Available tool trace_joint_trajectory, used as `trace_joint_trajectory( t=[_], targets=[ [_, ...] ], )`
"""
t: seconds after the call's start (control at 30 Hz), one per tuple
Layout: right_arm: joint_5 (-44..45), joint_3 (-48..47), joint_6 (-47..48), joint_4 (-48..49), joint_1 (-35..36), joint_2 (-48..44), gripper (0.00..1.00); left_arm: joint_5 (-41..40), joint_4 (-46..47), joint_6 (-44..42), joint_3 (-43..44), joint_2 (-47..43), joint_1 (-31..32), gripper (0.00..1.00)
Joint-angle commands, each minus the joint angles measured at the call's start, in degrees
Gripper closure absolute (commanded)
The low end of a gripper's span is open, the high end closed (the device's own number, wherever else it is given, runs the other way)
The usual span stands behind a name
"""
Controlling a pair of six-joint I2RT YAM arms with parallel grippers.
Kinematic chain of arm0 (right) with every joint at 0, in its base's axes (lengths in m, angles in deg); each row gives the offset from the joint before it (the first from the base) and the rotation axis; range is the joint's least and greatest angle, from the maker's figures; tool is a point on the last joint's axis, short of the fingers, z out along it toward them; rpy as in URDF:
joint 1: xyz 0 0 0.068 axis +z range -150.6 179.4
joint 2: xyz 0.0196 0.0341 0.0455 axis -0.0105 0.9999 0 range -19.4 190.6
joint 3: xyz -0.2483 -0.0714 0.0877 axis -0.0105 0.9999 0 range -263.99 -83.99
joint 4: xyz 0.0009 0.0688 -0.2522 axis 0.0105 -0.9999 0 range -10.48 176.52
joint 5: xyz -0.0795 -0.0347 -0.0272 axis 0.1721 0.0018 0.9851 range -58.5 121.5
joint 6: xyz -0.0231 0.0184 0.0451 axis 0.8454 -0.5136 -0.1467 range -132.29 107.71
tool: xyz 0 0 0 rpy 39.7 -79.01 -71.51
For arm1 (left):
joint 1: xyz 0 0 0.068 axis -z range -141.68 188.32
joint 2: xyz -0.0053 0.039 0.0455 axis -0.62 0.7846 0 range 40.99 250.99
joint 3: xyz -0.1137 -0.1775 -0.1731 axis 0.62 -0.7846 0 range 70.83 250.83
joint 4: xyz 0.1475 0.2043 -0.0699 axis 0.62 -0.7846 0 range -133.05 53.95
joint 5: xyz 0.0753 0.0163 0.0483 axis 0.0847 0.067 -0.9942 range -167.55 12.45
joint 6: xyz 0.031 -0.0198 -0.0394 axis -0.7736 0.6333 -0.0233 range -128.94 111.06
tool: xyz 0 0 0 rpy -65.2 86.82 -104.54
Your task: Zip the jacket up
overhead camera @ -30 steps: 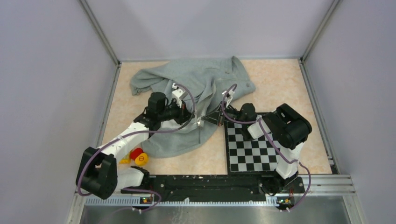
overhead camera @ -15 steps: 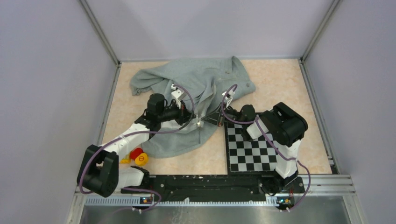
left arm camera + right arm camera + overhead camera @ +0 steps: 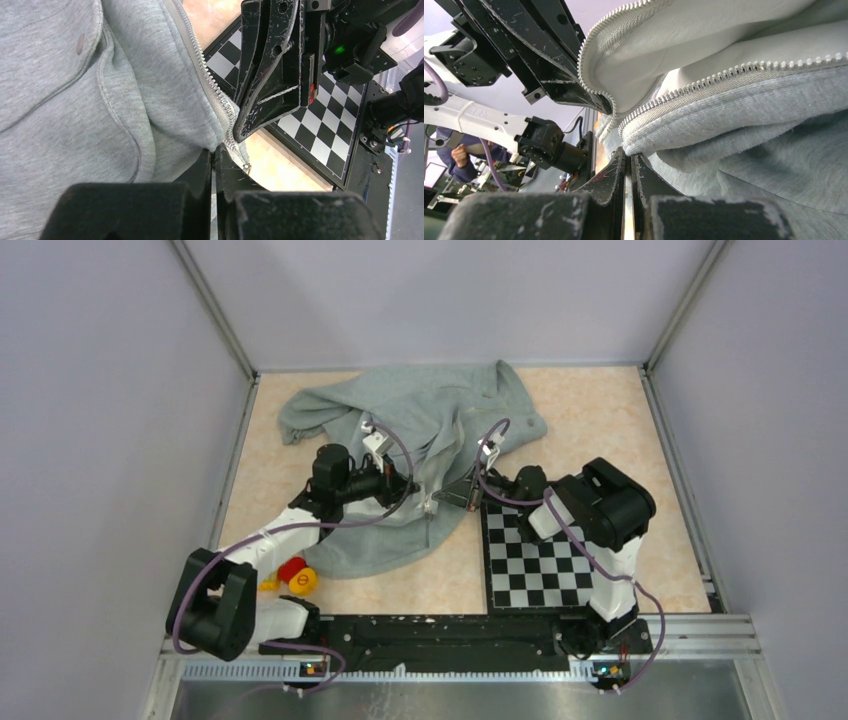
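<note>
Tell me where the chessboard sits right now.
In the top external view, the chessboard lies at near right, beneath the right arm, its left edge just beside the jacket hem.

Your jacket (image 3: 400,415) is soft, matt fleece cloth, faintly fuzzy on its grey-green face. In the right wrist view its pale lining (image 3: 704,30) looks smoother. The zipper (image 3: 212,90) sits on white woven tape, and its small pale teeth shine a little; you can't tell metal from plastic. The fingers of your left tool (image 3: 214,156) and right tool (image 3: 626,156) are black, matt and hard, scuffed with pale scratches. The chessboard (image 3: 545,560) is flat and smooth. The table (image 3: 600,410) is smooth, marbled peach, and the near rail (image 3: 450,670) is bare brushed metal.
</note>
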Motion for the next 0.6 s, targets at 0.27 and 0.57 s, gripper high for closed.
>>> trace_joint_trajectory(
  t=[0.27, 0.57],
  targets=[
    [0.90, 0.75, -0.21, 12.87, -0.39, -1.18, 1.00, -3.95, 20.34, 8.01, -9.87, -2.97, 0.03, 1.00],
    [0.72, 0.54, -0.39, 12.87, -0.33, -1.05, 1.00, -3.83, 29.84, 13.34, -13.27, -1.29, -0.03, 1.00]
  ],
)
